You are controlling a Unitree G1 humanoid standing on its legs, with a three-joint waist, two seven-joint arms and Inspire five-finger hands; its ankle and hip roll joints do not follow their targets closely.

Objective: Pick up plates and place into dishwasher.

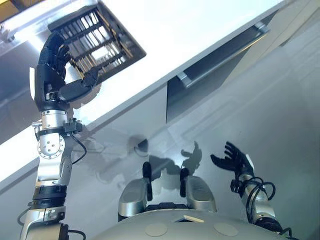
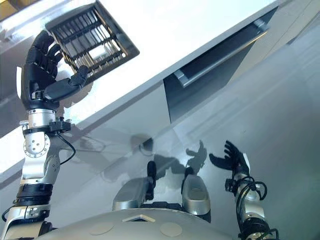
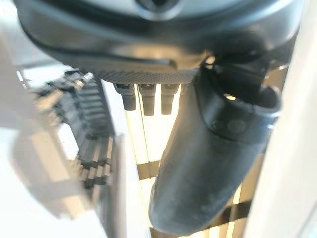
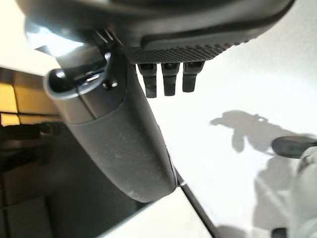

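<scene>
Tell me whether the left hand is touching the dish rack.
Not touching. In the left eye view the left hand has its thumb held above the near edge of the dish rack, fingers curled at its side.

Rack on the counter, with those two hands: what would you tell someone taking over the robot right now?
Left hand: raised above the near side of the dark slatted rack on the white counter; grip unclear.
Right hand: open, low by the floor, holding nothing.
Plates: none made out, in a hand or in the rack.
Dark-fronted unit with a bar handle sits under the counter, possibly the dishwasher.
Done or left: cannot be judged.
</scene>
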